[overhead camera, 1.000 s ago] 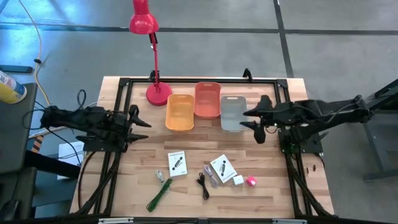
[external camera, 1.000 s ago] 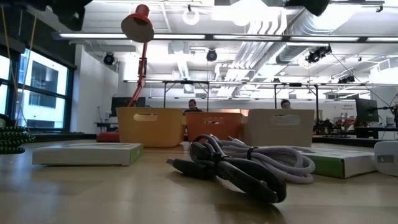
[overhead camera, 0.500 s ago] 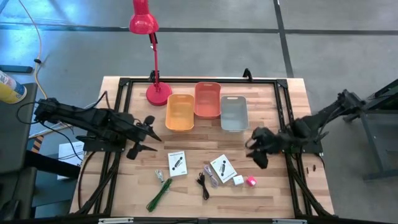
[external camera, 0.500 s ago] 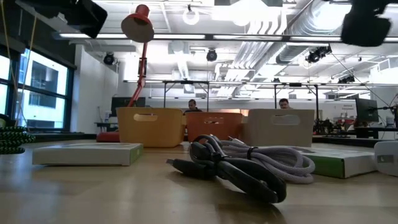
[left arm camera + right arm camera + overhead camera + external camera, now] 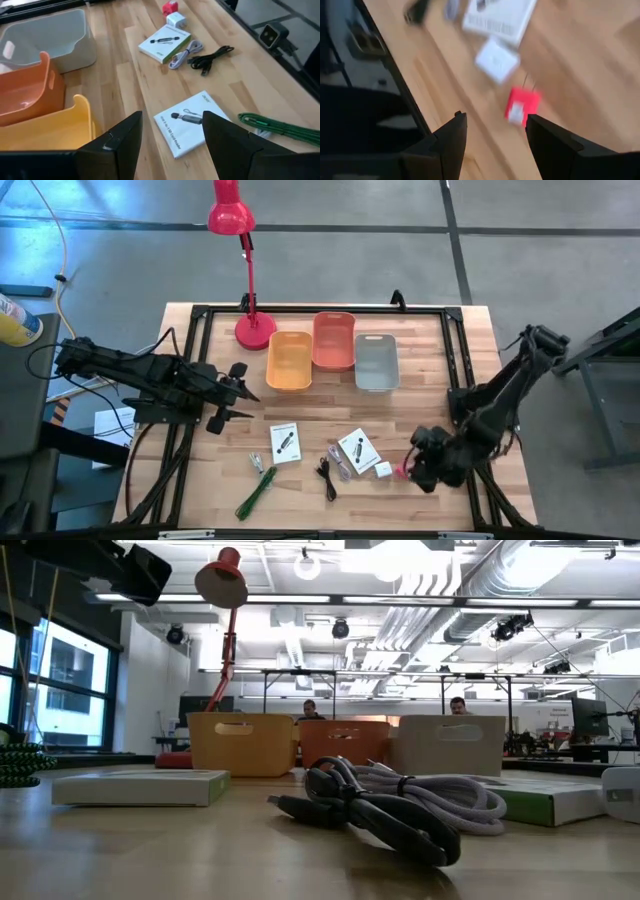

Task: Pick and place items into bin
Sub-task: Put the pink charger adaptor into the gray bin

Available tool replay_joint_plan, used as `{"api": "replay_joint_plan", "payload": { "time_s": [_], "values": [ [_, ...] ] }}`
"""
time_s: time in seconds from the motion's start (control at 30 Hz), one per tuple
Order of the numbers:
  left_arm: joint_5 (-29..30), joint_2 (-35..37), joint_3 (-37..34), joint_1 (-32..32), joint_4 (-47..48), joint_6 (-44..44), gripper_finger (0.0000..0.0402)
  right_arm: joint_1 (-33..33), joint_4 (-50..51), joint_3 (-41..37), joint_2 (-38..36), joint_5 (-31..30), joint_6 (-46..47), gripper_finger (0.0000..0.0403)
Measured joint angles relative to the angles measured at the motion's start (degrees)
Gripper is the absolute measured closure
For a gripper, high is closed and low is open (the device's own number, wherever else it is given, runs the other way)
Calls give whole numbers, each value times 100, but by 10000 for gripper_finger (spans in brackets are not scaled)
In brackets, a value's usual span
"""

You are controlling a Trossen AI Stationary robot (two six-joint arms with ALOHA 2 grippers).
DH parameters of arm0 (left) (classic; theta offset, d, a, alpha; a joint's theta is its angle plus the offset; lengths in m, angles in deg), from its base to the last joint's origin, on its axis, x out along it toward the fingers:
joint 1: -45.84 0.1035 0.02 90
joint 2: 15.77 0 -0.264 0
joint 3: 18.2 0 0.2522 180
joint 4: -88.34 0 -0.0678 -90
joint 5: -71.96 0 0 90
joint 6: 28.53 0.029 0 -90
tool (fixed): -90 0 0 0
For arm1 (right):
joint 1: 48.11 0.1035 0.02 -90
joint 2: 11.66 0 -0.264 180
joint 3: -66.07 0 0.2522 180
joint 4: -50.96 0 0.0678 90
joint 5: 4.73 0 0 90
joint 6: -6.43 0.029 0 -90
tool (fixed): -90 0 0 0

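Note:
Along the table's near part lie two white cards (image 5: 285,442) (image 5: 357,449), a bundled green cable (image 5: 256,491), a black cable (image 5: 327,473), a white cube (image 5: 383,469) and a pink cube (image 5: 403,471). My right gripper (image 5: 416,467) is open and hangs low just right of the pink cube (image 5: 522,106), touching nothing. My left gripper (image 5: 238,393) is open above the table's left part, beside the yellow bin (image 5: 290,360). In the left wrist view, the nearer card (image 5: 187,121) lies past the left gripper (image 5: 172,145).
Three bins stand in a row at the middle of the table: yellow, orange (image 5: 334,340) and grey (image 5: 375,361). A red lamp's base (image 5: 255,332) stands left of them. A light cable (image 5: 343,470) lies beside the black one. People sit in the room beyond the table.
My right gripper has swung from beside the grey bin toward the table's near edge and come down beside the pink cube. My left gripper has moved a little toward the near edge and the right, then held still. The items have not moved.

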Motion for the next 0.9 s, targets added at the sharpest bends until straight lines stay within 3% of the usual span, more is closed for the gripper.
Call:
{"api": "replay_joint_plan", "payload": {
  "time_s": [0.2,0.53,0.9],
  "values": [
    [64,0,0,0,129,87,208,184,-439,-2,715,620,608,198],
    [313,0,0,0,179,126,208,178,-457,0,1090,438,612,140],
    [534,-4,-2,0,190,150,208,-93,-109,0,1231,213,135,135]
  ]
}}
